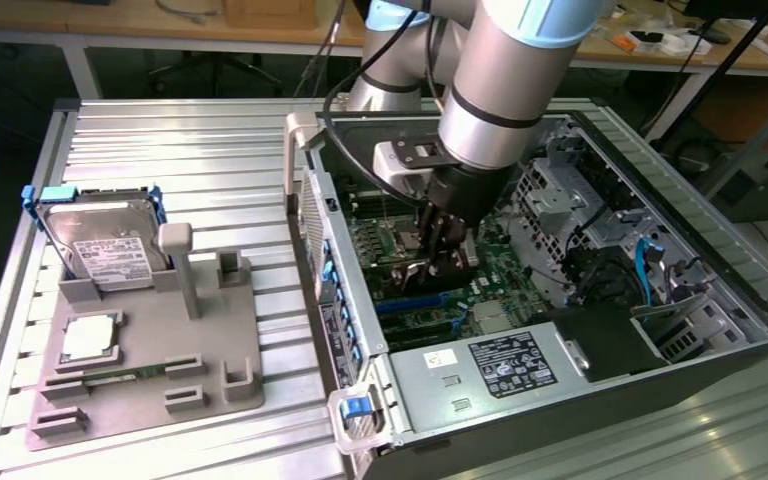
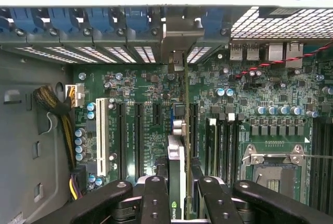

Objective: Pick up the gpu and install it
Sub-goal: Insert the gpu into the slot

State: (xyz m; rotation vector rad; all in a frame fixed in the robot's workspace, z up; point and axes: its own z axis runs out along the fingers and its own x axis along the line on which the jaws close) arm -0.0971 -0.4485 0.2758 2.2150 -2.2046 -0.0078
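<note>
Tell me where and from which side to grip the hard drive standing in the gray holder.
Grip the hard drive by its top edge, between the two blue handles, coming from above. It stands nearly upright, leaning back, with its lower end sunk in the gray holder, so only the top part is free. Close the fingers across its thin dimension, on the labeled face and the back.

Robotics lab or electronics workshop. Ribbed aluminium worktable (image 1: 184, 150) carries open computer case (image 1: 704, 300) with motherboard (image 2: 156, 89) exposed, power supply (image 1: 504, 365) in corner. Grey fixture tray (image 1: 157, 350) holds hard drive (image 1: 104, 240) with blue handles. Wooden benches (image 1: 157, 35) behind, cluttered with cables, parts. 1 robot arm (image 1: 504, 80) over case.
</note>
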